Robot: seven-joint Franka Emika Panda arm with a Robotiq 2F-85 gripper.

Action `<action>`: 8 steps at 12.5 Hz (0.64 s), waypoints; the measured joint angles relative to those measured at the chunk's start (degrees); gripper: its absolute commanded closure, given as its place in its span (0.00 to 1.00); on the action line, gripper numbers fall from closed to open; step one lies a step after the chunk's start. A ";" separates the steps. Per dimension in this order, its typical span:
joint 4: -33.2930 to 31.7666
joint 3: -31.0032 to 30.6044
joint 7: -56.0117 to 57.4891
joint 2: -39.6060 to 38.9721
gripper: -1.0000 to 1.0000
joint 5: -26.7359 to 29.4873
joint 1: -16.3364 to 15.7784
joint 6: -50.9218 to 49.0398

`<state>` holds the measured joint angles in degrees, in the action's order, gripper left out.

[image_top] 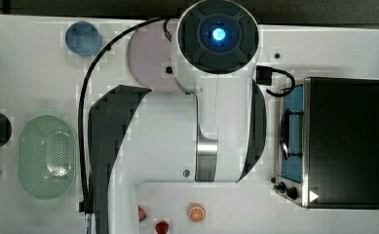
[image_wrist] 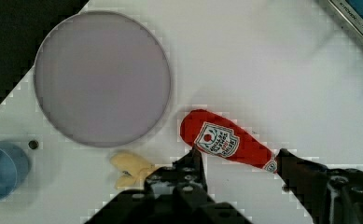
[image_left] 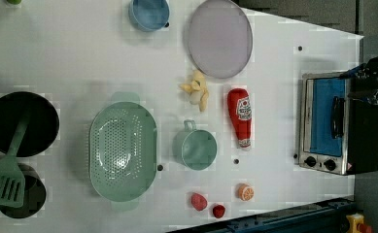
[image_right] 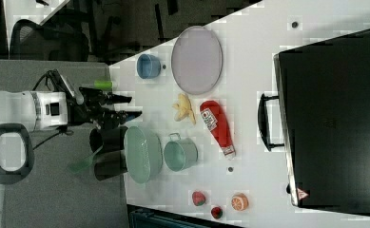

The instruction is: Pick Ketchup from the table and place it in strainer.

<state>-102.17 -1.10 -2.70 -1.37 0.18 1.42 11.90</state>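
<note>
Two fingers [image_wrist: 195, 163] spread apart above the Ketchup [image_wrist: 226, 142], holding nothing.

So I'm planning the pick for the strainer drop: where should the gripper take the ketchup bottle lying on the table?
Grip the Ketchup from above, across its labelled body, jaws straddling the short width. It lies flat, with clear table on both long sides. The gripper is open above it.

White table [image_left: 79, 58] under even light, grey floor [image_right: 54, 199] and dark office chair [image_right: 44, 38] beyond.
</note>
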 measured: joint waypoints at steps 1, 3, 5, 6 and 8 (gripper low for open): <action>-2.97 -1.42 0.00 2.84 0.21 0.41 1.87 -4.52; -8.73 -1.79 0.02 10.47 0.00 0.60 3.97 -8.89; -9.18 -1.08 0.90 15.47 0.00 0.57 5.35 -8.54; -8.50 -0.89 1.59 16.59 0.00 0.57 5.95 -7.76; -8.73 -0.84 3.40 17.03 0.00 0.62 6.18 -5.39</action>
<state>-110.90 -1.94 0.70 15.65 0.80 7.60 6.51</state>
